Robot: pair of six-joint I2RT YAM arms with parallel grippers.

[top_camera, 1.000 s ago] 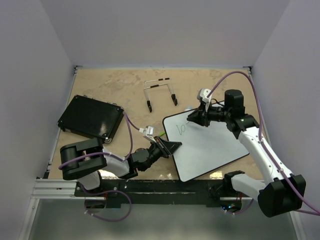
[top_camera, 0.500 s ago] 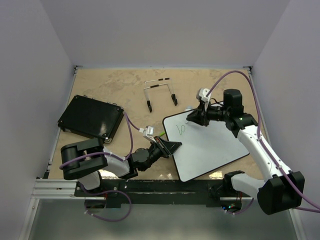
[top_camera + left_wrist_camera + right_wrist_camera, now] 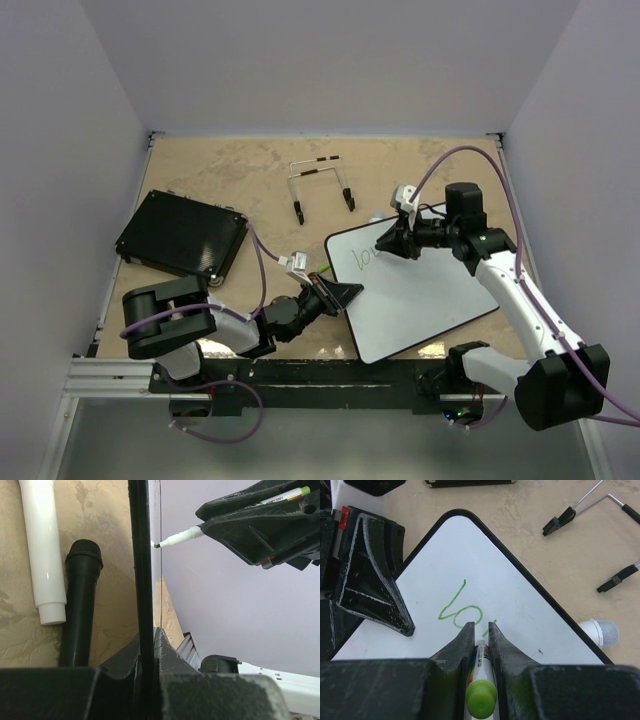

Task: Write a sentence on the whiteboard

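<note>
Overhead, the whiteboard (image 3: 430, 295) lies right of centre. Left wrist: the left gripper (image 3: 149, 644) clamps its thin frame — stiff, light, slick, likely best held there. Right wrist: the right gripper (image 3: 479, 628) pinches a green marker (image 3: 481, 697) over the sentence (image 3: 461, 612) — barely begun.

There is one whiteboard (image 3: 425, 295), one black textured pad (image 3: 182, 235), one bent wire stand (image 3: 320, 178) and one green marker (image 3: 481, 692). The microphones number two, one black microphone (image 3: 80, 605) and one white microphone (image 3: 599, 631) with a silver grille. The arms also number two, each with one purple cable (image 3: 468, 147) and one two-fingered gripper, the left gripper (image 3: 343, 295) and the right gripper (image 3: 388, 242). On the board the green letters (image 3: 462, 611) come to two full ones, with one short stroke beside them.
</note>
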